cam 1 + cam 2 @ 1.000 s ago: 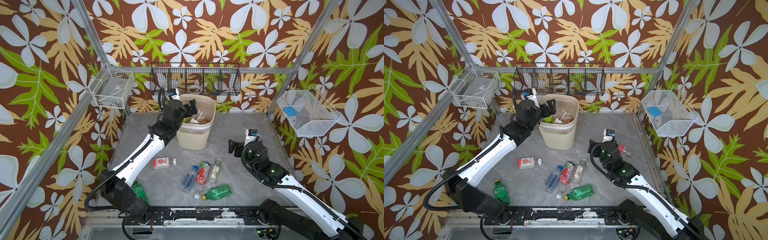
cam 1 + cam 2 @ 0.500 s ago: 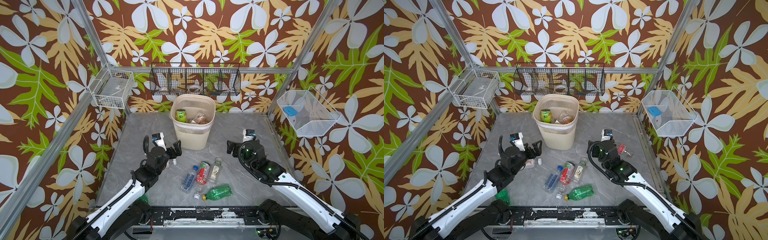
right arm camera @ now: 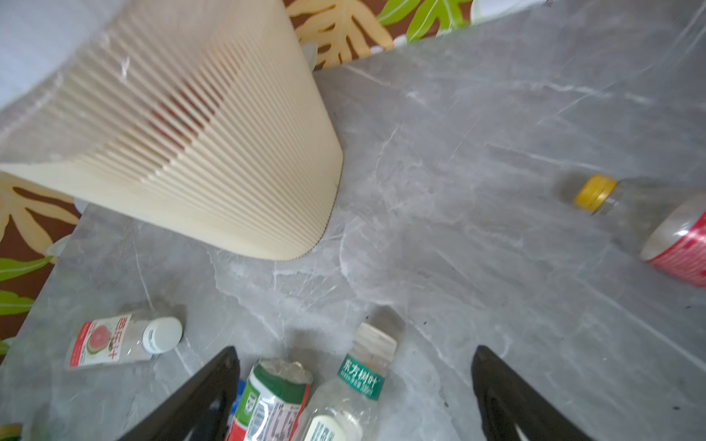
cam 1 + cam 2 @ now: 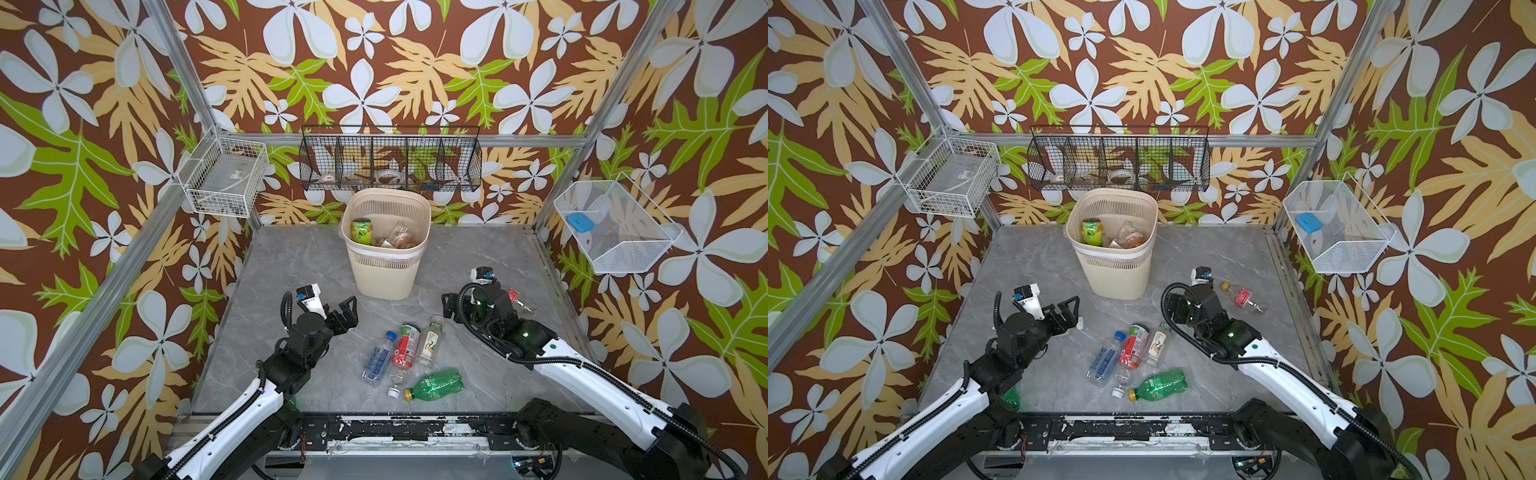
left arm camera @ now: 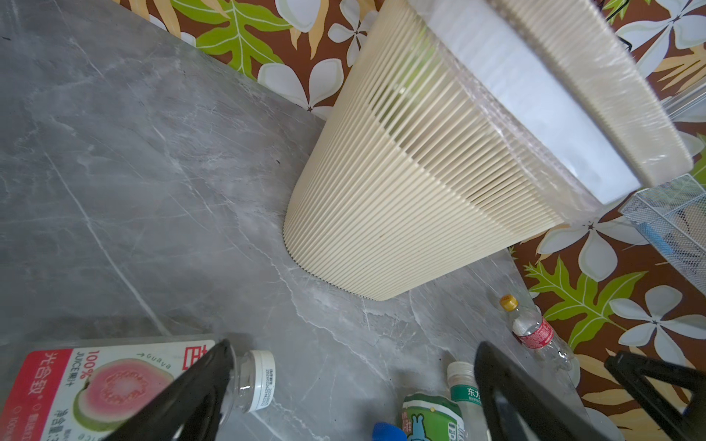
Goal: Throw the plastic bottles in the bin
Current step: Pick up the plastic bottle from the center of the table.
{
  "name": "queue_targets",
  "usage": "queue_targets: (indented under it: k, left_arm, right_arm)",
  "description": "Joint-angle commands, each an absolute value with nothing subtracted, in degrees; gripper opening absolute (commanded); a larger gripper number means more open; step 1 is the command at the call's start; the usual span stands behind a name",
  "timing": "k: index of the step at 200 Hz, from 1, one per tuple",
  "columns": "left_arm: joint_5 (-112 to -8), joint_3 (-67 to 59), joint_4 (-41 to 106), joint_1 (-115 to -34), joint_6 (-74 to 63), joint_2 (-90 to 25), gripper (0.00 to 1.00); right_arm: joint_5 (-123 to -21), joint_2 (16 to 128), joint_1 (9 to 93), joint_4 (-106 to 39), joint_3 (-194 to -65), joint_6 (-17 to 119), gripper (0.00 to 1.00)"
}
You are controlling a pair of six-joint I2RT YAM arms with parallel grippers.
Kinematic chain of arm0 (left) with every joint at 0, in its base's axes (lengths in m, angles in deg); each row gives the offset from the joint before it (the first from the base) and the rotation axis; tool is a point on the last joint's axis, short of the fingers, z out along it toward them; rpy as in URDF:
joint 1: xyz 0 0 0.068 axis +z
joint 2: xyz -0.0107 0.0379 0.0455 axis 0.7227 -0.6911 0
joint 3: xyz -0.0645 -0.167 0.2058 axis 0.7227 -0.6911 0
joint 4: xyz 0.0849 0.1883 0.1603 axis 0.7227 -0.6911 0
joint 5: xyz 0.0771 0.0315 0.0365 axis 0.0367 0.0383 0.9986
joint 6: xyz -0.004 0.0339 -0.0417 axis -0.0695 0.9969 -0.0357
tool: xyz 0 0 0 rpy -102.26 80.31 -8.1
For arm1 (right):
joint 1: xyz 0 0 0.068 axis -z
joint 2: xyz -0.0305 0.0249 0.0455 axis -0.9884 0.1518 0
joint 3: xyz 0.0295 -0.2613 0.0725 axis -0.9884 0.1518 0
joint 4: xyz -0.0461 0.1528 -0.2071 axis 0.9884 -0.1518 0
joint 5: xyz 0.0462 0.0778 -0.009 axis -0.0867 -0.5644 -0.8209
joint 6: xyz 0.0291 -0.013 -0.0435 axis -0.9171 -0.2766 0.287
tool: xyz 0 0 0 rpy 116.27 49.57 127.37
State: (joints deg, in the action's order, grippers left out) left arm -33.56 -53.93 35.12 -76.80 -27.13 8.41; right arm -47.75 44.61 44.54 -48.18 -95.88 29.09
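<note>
The left arm had swung back from over the bin (image 4: 384, 266) and dropped low over the bench (image 4: 291, 266). The left gripper (image 5: 353, 345) was spread wide and empty, one finger beside the guava-label bottle (image 5: 95, 385). A green-label bottle (image 4: 361, 230) stood inside the bin, near the left side. The right gripper (image 3: 354, 349) hung with its fingers apart, gripping nothing, to the right of the bottle cluster (image 4: 405, 349) near the front edge. A red-label bottle (image 4: 1241, 297) lay by the right edge.

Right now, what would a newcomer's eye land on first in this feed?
The loud leaf-and-flower wallpaper on every wall. Then the beige bin at the back of the table, discarded bottles inside, and a cluster of loose bottles lying near the front edge.
</note>
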Motion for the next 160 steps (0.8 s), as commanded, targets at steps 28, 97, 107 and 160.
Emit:
queue_targets:
  k: [28,97,107,160]
  left_arm:
    - [-31.50,-54.09,35.34,-76.69,-27.81,8.43,1.00]
    - [-30.90,-55.21,34.66,-76.69,-28.63,8.91,1.00]
    - [-30.73,-55.27,34.46,-76.69,-28.67,9.13,1.00]
    - [-30.36,-55.40,33.84,-76.69,-28.67,9.93,1.00]
  right_arm:
    - [-47.62,45.45,36.96,-50.94,-91.89,18.45,0.89]
    - [-46.19,51.73,28.21,-49.18,-90.10,12.85,0.87]
    - [-46.12,52.78,28.18,-48.54,-90.03,12.85,0.87]
    - [-46.81,57.66,28.19,-44.58,-89.57,12.53,0.84]
